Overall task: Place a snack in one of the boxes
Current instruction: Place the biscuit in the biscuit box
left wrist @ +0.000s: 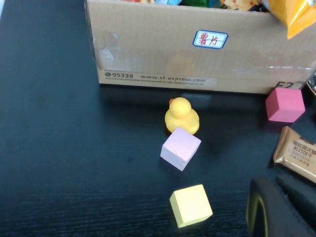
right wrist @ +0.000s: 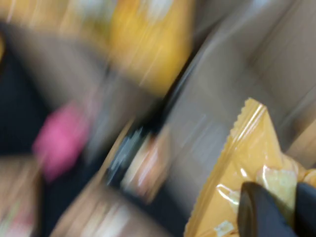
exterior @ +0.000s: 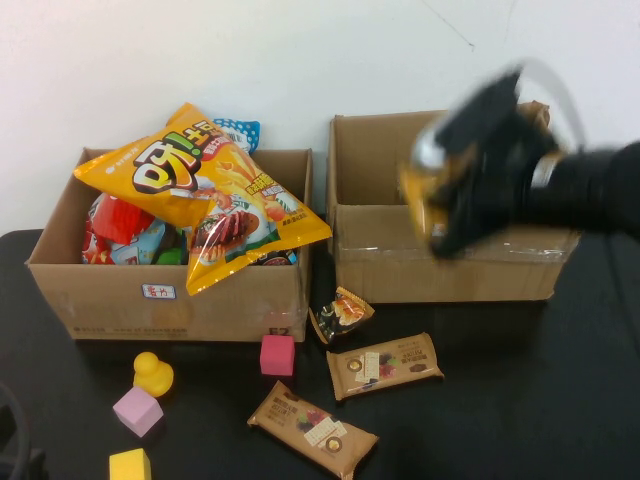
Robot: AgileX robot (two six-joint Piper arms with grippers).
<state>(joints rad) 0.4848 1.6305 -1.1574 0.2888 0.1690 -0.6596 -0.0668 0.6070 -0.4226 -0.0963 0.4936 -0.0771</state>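
Observation:
My right gripper [exterior: 440, 215] is shut on a small yellow snack packet [exterior: 418, 195] and holds it in the air over the front left part of the right cardboard box [exterior: 440, 270]. The arm is blurred by motion. In the right wrist view the packet [right wrist: 247, 163] sits between the dark fingers [right wrist: 254, 212] of the gripper [right wrist: 284, 207]. The left cardboard box [exterior: 180, 300] is heaped with snacks, a big yellow chip bag [exterior: 200, 170] on top. My left gripper [exterior: 5, 440] is parked at the table's front left corner and also shows in the left wrist view [left wrist: 276, 212].
On the black table in front of the boxes lie two brown snack bars [exterior: 385, 365] [exterior: 312, 428] and a small dark packet [exterior: 342, 313]. A pink cube [exterior: 277, 355], a yellow duck [exterior: 152, 372], a lilac cube [exterior: 137, 410] and a yellow cube [exterior: 130, 466] stand at the front left.

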